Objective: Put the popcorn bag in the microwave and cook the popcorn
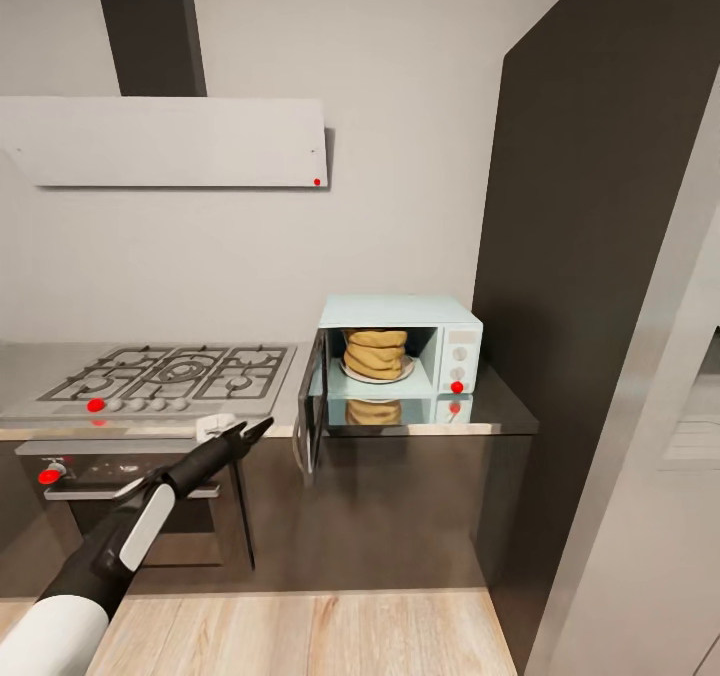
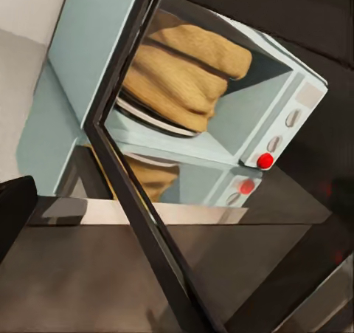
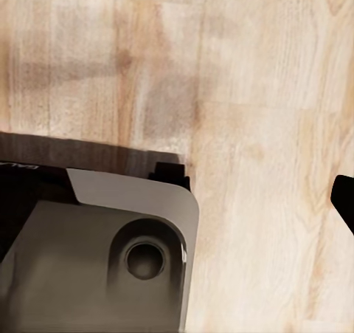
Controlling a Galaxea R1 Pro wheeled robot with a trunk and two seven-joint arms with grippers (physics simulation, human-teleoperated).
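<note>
The pale mint microwave (image 1: 400,346) stands on the grey countertop (image 1: 500,418) with its door (image 1: 311,411) swung open toward me. Inside it, the tan wrinkled popcorn bag (image 1: 376,353) sits upright on a white plate. My left gripper (image 1: 255,430) hovers open and empty just left of the door's free edge, at counter height. The left wrist view looks past the dark door frame (image 2: 133,193) at the bag (image 2: 184,74) and the knob panel (image 2: 284,130). One dark fingertip (image 3: 344,200) of my right gripper shows over the wooden floor, holding nothing.
A steel gas hob (image 1: 170,371) with a built-in oven (image 1: 120,486) below lies left of the microwave. A grey range hood (image 1: 165,141) hangs above. A tall dark cabinet (image 1: 600,256) rises to the right. My base (image 3: 96,252) sits on the wooden floor (image 1: 300,636).
</note>
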